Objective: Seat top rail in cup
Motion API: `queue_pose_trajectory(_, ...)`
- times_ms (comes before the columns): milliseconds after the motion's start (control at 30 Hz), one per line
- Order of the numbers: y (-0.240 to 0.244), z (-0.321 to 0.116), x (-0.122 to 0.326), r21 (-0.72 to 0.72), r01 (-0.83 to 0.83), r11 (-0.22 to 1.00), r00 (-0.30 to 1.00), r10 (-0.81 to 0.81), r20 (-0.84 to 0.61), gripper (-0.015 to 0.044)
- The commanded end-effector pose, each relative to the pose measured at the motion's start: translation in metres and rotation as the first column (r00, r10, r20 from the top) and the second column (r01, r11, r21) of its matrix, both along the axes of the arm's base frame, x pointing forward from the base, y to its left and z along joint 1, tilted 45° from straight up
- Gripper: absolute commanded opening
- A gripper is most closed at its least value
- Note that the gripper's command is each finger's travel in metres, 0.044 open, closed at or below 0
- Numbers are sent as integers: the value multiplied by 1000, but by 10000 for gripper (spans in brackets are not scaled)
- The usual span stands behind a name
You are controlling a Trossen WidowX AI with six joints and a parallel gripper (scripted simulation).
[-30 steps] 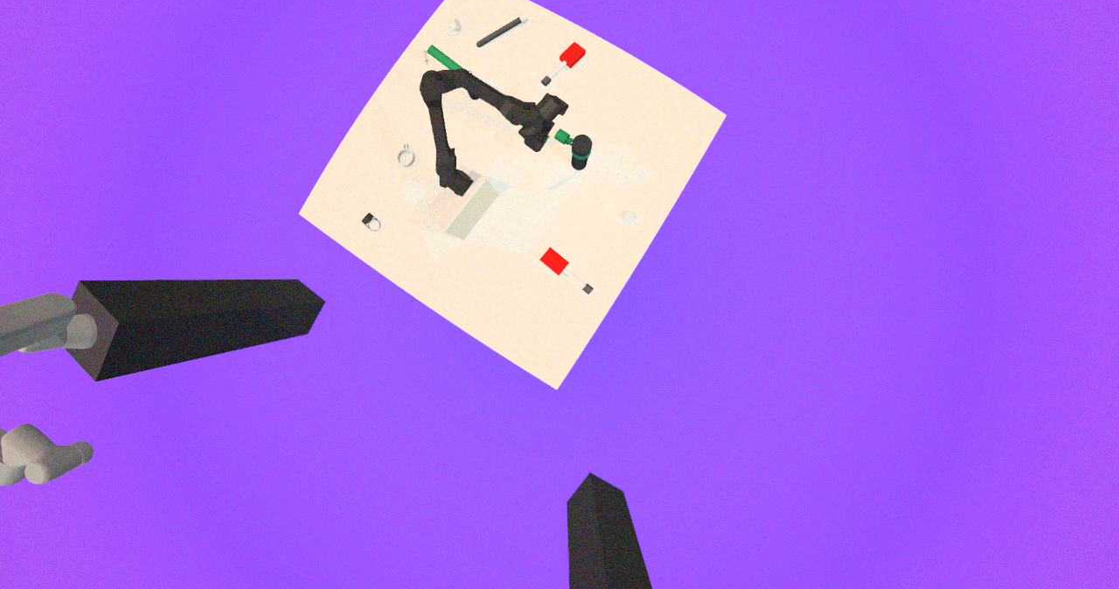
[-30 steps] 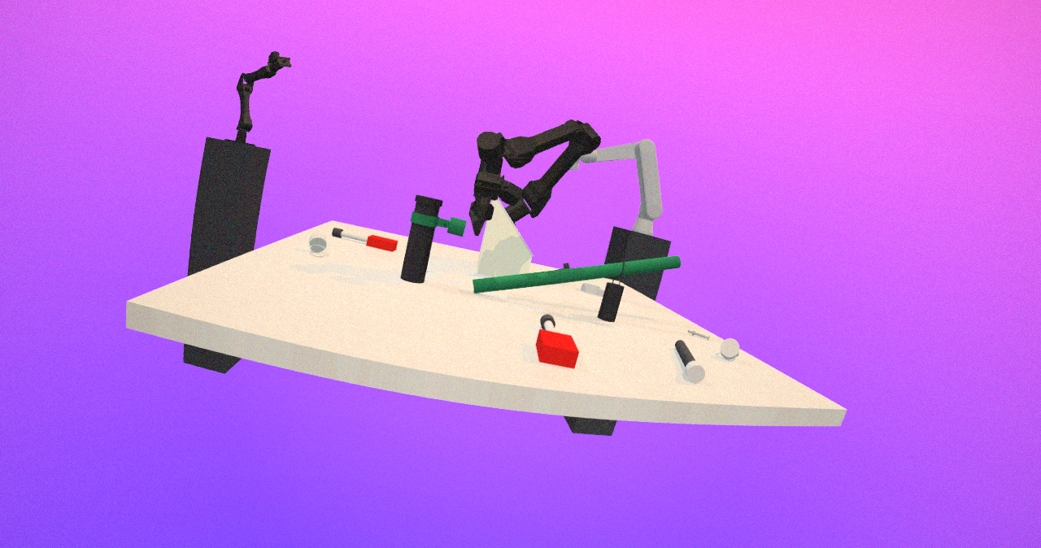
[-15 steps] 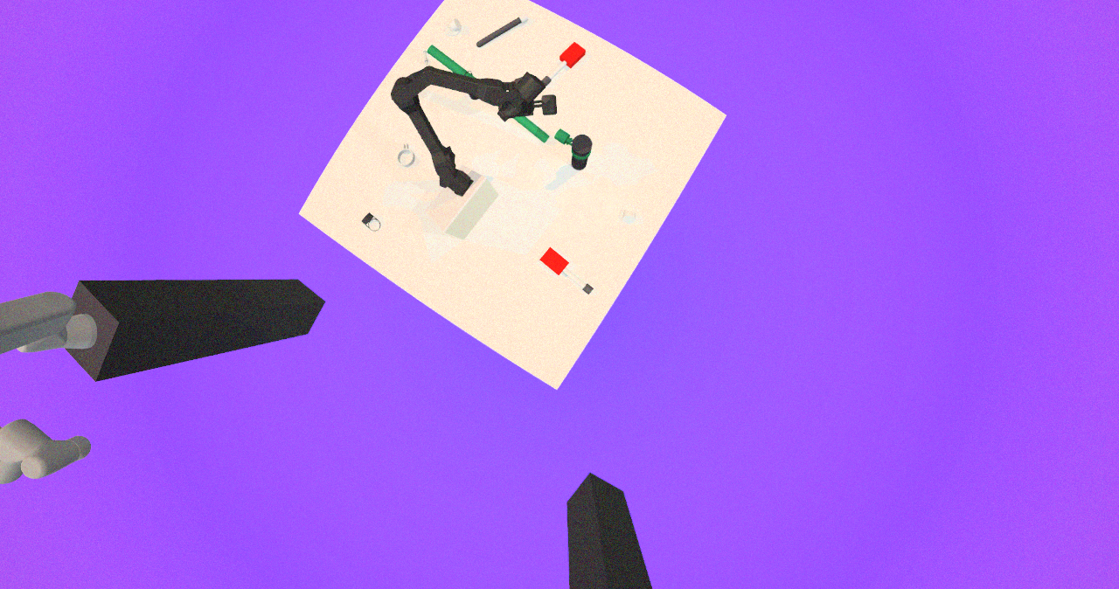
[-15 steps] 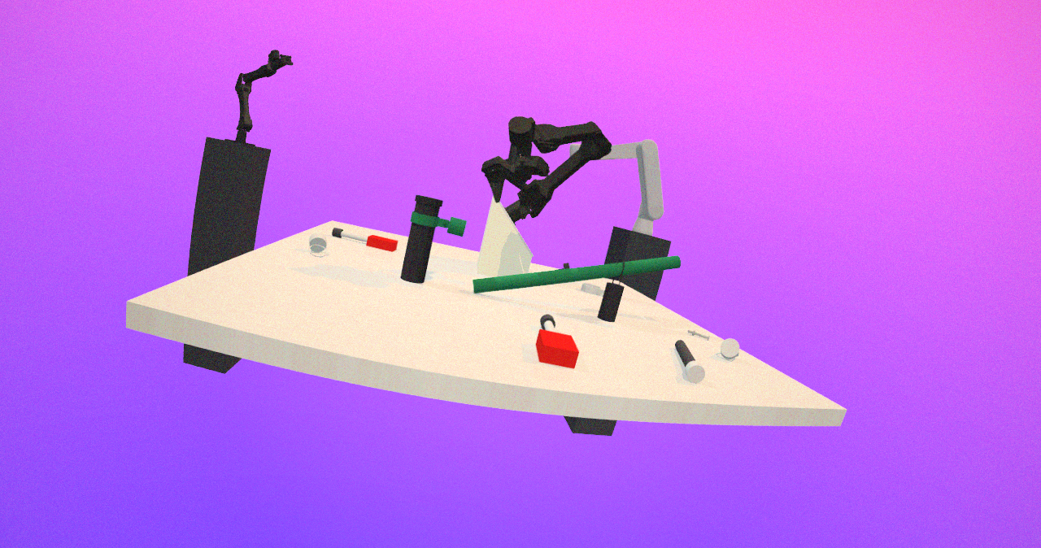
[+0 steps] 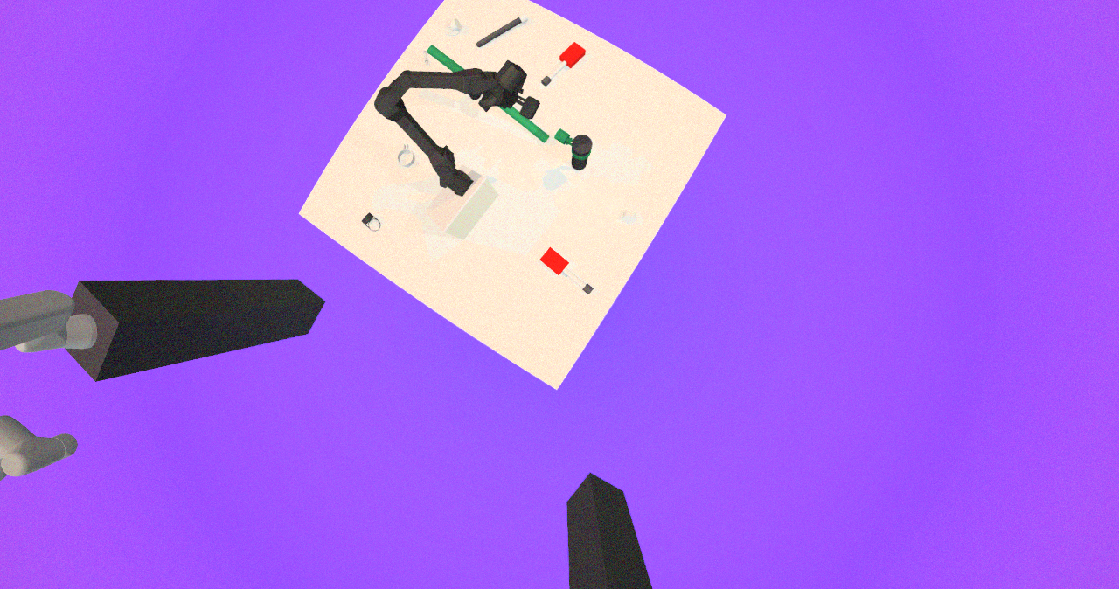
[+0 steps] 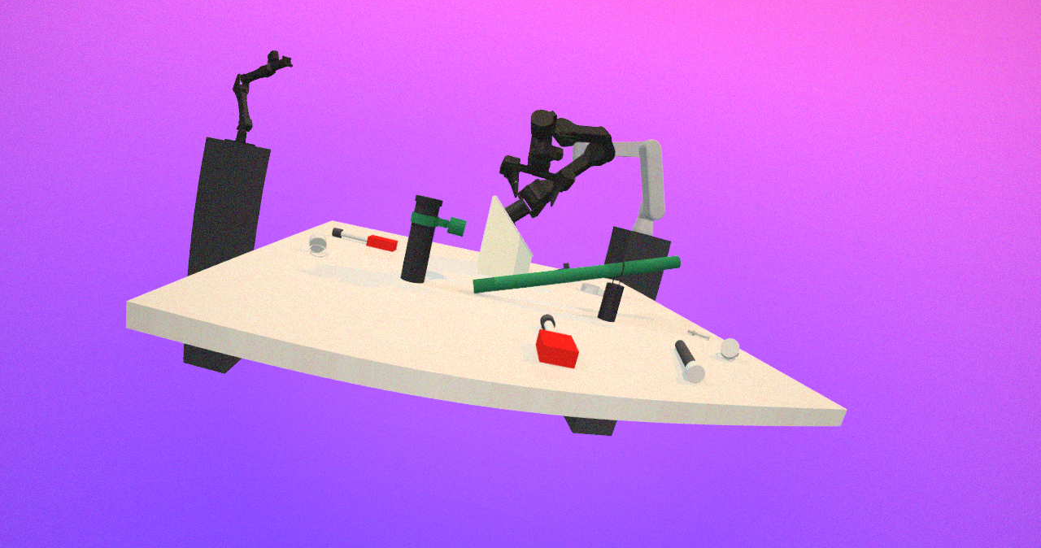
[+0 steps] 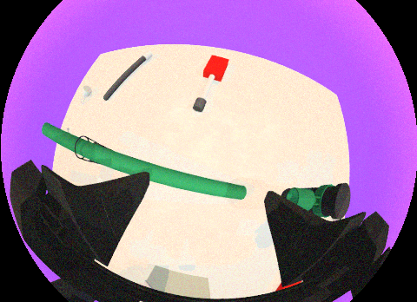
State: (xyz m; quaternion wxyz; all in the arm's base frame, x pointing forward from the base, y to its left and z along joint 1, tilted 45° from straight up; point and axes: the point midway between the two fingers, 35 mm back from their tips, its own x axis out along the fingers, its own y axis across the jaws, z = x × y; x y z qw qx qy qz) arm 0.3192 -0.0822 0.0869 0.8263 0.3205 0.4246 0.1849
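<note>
The green rail (image 5: 531, 125) (image 6: 524, 280) (image 7: 174, 176) slopes through the thin loop above the small black post (image 6: 610, 302). Its cut end is low, at or just above the table, outside the cup and well short of it. The green end cup (image 5: 561, 136) (image 6: 457, 227) (image 7: 304, 199) points toward the rail side, on the band (image 6: 423, 219) high on the big black post (image 6: 418, 254), just under its cap (image 7: 341, 202). My gripper (image 6: 534, 199) (image 7: 208, 189) is open and empty, above the rail and apart from it.
A pale wedge-shaped block (image 5: 471, 208) (image 6: 502, 246) stands by the arm's base. A red-handled tool (image 5: 573, 54) (image 6: 557, 349) (image 7: 216, 68) lies beyond the rail; another (image 5: 553, 260) (image 6: 381, 242) lies across the table. A dark rod (image 5: 498, 32) (image 6: 684, 353) (image 7: 125, 77) lies near the edge.
</note>
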Motion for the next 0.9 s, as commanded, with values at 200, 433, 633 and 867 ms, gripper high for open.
queue_pose_trajectory(200, 33, -17, 20, -309, -434, 846, 857, 493, 148, 440)
queue_pose_trajectory(433, 78, -41, 35, -623, -683, 382, 342, 920, 188, 440)
queue_pose_trajectory(633, 94, -49, 37, -711, -675, 196, 102, 980, 173, 440)
queue_pose_trajectory(867, 94, -49, 37, -711, -675, 196, 102, 980, 173, 440)
